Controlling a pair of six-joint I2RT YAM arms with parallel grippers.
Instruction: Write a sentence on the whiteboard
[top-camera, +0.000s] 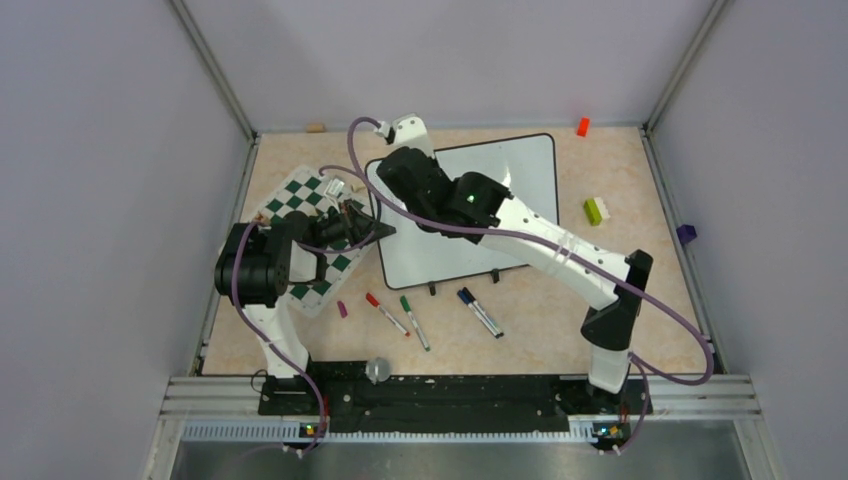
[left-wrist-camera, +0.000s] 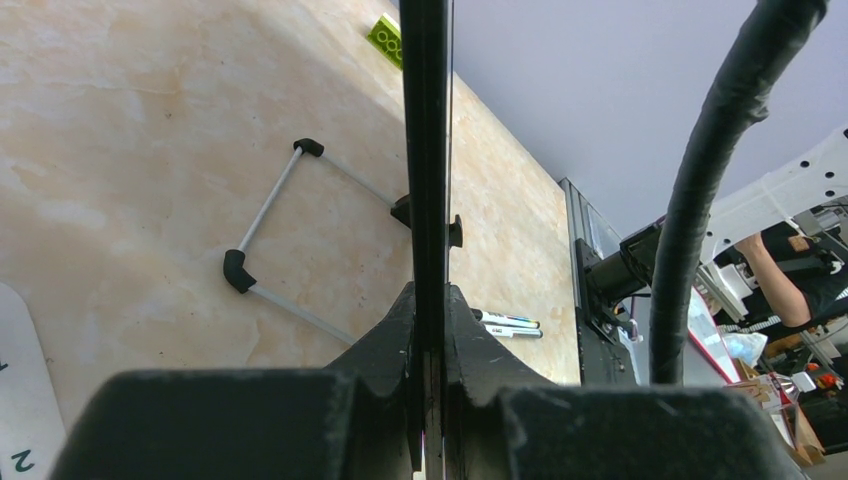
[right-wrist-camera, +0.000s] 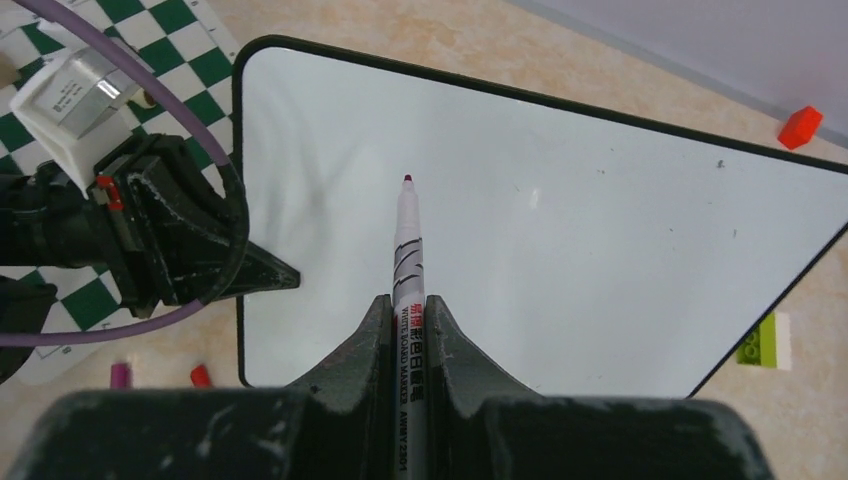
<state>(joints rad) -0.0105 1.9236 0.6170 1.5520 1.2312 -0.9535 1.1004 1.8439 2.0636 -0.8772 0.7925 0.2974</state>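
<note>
My left gripper (left-wrist-camera: 430, 305) clamps the edge of the glossy white whiteboard (right-wrist-camera: 560, 230), beside a chess mat (top-camera: 297, 196). My right gripper (right-wrist-camera: 408, 312) pinches a marker (right-wrist-camera: 407, 240).

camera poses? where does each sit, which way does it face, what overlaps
Top external: above and behind the bases, looking down on the table; left arm and right arm both show.
Left wrist: on the left gripper, looking along the whiteboard's black edge, which it clamps.
Right wrist: on the right gripper, looking down at the blank whiteboard past the marker it holds.
Shared: top and right wrist both show the left gripper on the whiteboard's left edge.
</note>
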